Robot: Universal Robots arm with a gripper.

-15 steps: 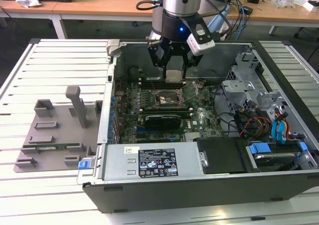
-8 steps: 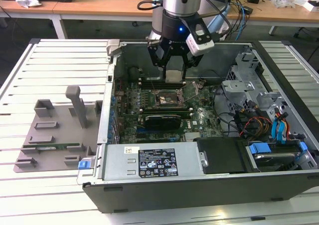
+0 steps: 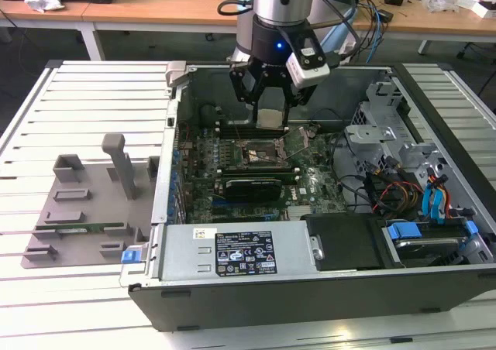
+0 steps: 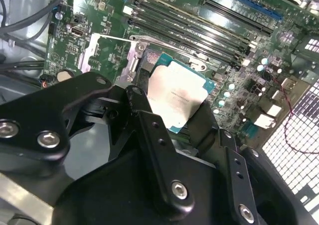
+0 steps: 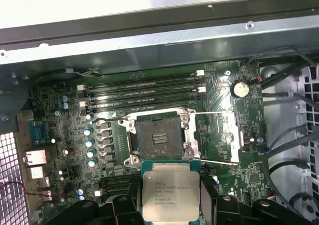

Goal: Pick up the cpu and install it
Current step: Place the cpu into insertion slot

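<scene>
One cpu (image 5: 170, 192) is hanging in the gripper (image 5: 170, 201), its silver lid facing up and its thin green edge showing along the side nearest the socket. Two black fingers (image 4: 149, 120) are clamping it by opposite edges, leaving the other two edges free.

In the exterior view the cpu (image 3: 271, 118) is hovering above the motherboard (image 3: 318, 183) inside the open computer case (image 3: 155, 203), with air between chip and board. In the first wrist view the square cpu socket (image 5: 158, 138) is lying bare just beyond the chip's green edge, with its metal frame ringing the dark contact field. The chip is not touching it.

The socket's load plate (image 5: 219, 138) is standing swung open to one side, so nothing is covering the socket from above. Four long memory slots (image 5: 144, 93) are running parallel along the socket's far side, close to its frame. A row of silver-topped capacitors (image 5: 89, 143) is crowding the side opposite the load plate. A coin battery (image 5: 240, 89) is sitting well apart, near the board's corner.

Outside the case, a grey parts fixture (image 3: 85, 211) is resting on the slatted table (image 3: 77, 94), on the exterior view's left.
</scene>
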